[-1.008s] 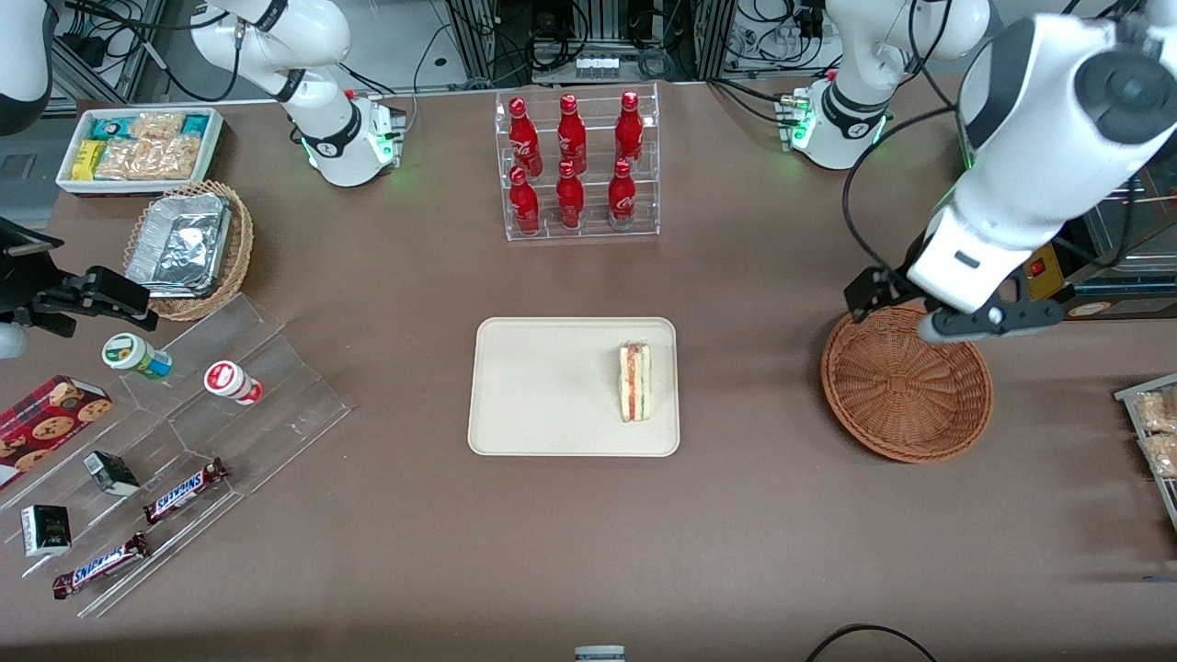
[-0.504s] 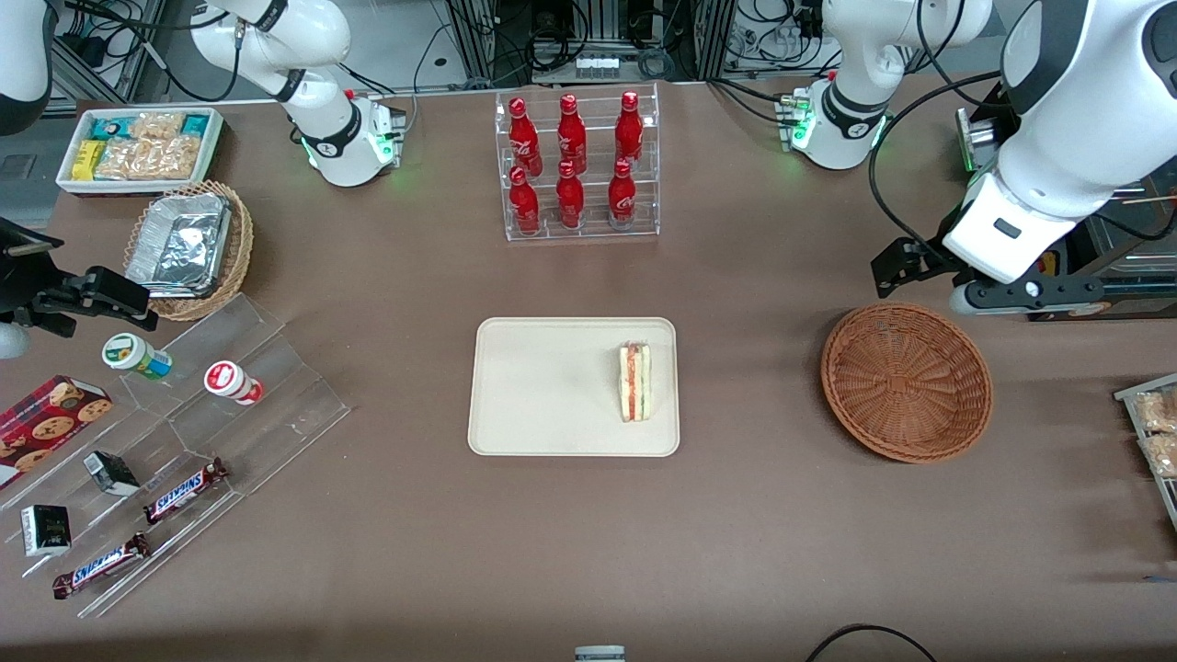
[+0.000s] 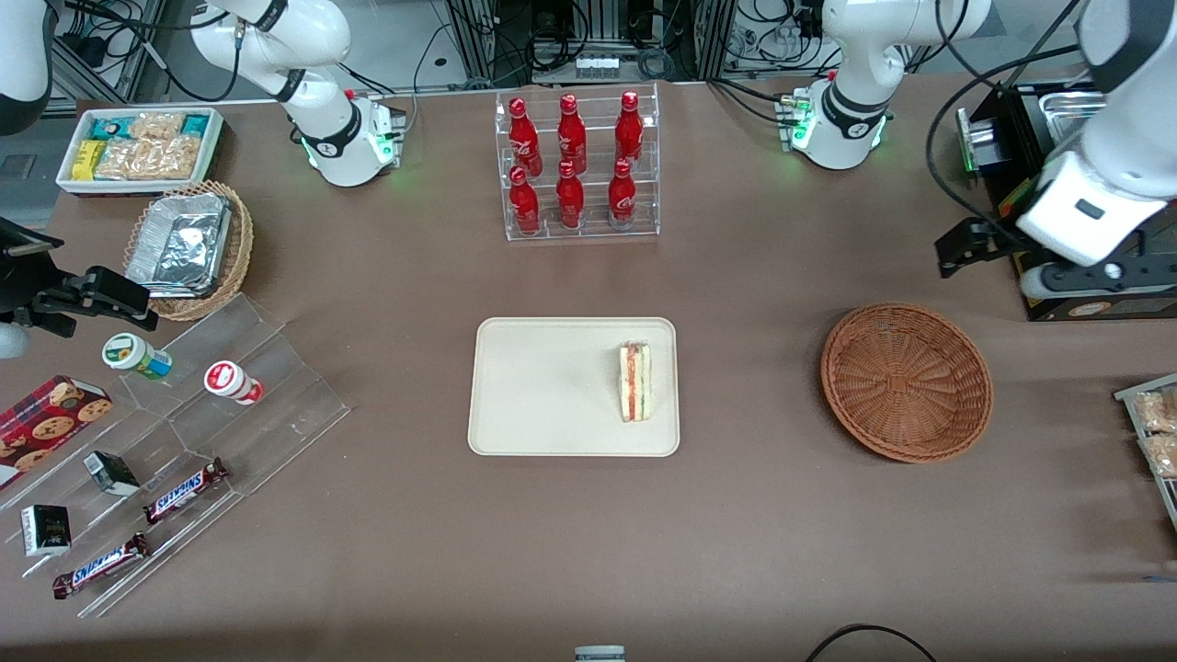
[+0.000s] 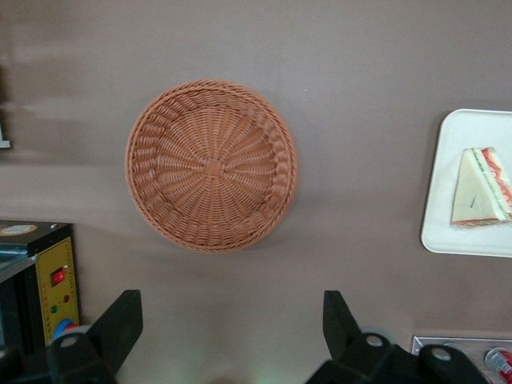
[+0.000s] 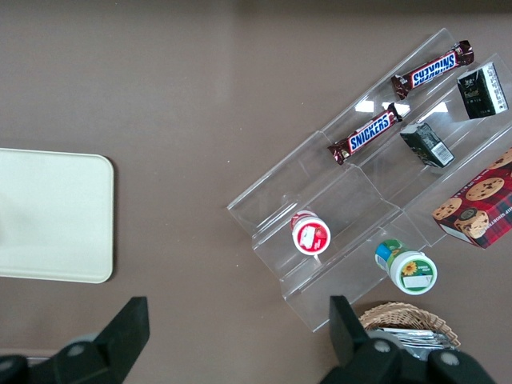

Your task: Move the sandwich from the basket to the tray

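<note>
The sandwich (image 3: 634, 382) lies on the cream tray (image 3: 552, 386), near the tray's edge toward the working arm. The reddish-brown wicker basket (image 3: 906, 382) stands empty beside the tray, toward the working arm's end. My left gripper (image 3: 1057, 276) hangs high above the table, farther from the front camera than the basket and nearer the table's end. In the left wrist view the gripper (image 4: 230, 304) is wide open and holds nothing; the basket (image 4: 210, 166), the tray (image 4: 448, 232) and the sandwich (image 4: 478, 188) all show.
A clear rack of red bottles (image 3: 581, 165) stands farther from the front camera than the tray. A black box (image 3: 1085, 308) sits beside the gripper. A stepped acrylic stand with snacks (image 3: 184, 460), a tan basket with foil containers (image 3: 188, 248) and a white snack bin (image 3: 138, 147) lie toward the parked arm's end.
My left gripper has moved from over the basket's rim toward the working arm's end of the table. The sandwich, tray and basket have not moved.
</note>
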Controlling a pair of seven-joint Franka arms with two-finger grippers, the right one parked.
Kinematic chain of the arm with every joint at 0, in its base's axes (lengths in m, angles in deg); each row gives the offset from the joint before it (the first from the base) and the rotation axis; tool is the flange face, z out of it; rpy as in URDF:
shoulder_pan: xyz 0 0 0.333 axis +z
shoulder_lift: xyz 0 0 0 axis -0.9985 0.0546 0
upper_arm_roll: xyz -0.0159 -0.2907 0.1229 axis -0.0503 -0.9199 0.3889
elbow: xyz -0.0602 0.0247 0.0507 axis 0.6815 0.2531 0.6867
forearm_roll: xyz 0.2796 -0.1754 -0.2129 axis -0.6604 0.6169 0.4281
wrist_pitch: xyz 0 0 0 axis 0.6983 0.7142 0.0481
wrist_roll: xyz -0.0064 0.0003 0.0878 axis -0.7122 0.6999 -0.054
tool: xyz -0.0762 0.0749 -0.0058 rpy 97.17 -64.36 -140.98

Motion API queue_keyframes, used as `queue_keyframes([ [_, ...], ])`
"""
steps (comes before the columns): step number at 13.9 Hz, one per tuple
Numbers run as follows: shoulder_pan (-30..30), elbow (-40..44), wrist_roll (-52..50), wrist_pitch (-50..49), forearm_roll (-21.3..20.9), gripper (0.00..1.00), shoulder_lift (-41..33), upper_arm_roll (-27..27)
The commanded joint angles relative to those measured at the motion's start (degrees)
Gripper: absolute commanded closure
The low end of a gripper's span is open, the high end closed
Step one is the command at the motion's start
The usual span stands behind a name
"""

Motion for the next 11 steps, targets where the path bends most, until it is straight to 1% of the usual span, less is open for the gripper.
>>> queue_keyframes([
  [1, 1.8, -0.22, 0.56, -0.97, -0.67, 0.0, -0.99, -0.02],
  [8, 2.43, -0.57, -0.14, 1.75, 0.3, 0.0, -0.82, -0.37],
  [11, 3.48, -0.31, -0.14, 1.84, 2.32, 0.0, -1.0, -0.2],
])
